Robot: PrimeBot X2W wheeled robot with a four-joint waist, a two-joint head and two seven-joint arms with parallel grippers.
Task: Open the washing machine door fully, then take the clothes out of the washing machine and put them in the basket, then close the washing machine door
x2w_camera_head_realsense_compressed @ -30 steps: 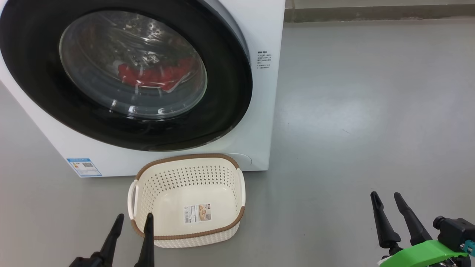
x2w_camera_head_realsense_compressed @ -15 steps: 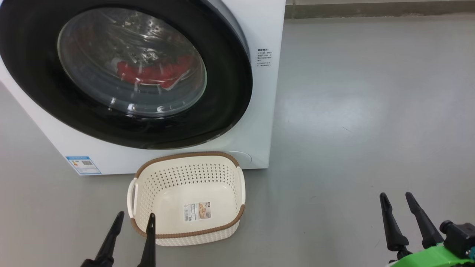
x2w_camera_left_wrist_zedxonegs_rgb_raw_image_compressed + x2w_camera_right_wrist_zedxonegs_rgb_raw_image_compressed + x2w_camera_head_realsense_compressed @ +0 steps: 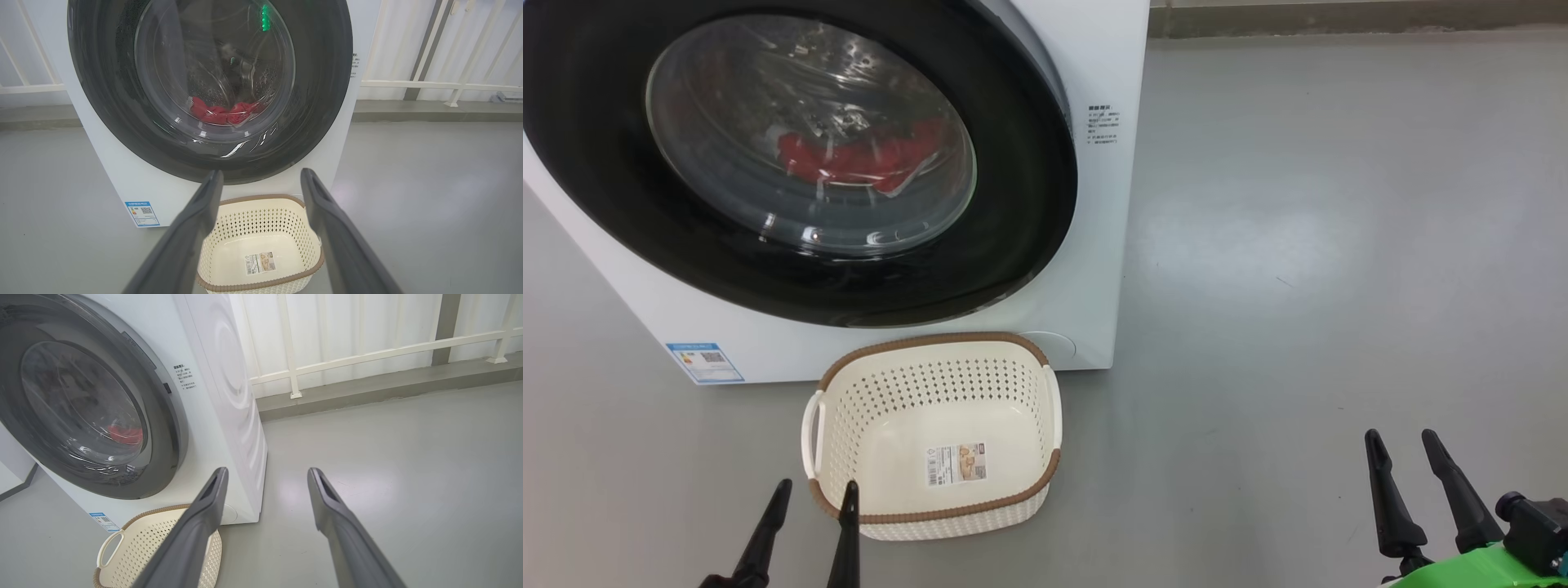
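Currently the left gripper (image 3: 818, 483) and right gripper (image 3: 1401, 433) are hovering with fingers spread, holding nothing.
The washing machine door (image 3: 1013, 204) is sitting shut over the clothes (image 3: 858, 159), with the basket (image 3: 931, 343) standing just nearer. The right wrist view is adding a railing (image 3: 287, 335) beyond bare floor (image 3: 408, 457) on the right.

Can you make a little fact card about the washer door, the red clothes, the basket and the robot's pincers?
Door: round, clear glass with a glossy black rim, shut
Clothes: bright red soft fabric, inside the white boxy washing machine, behind the glass
Basket: cream perforated plastic, brown rim, on the grey floor before the machine, empty but for a sticker
Left pincer: open, holding nothing, by the basket's near corner
Right pincer: open, holding nothing, above floor
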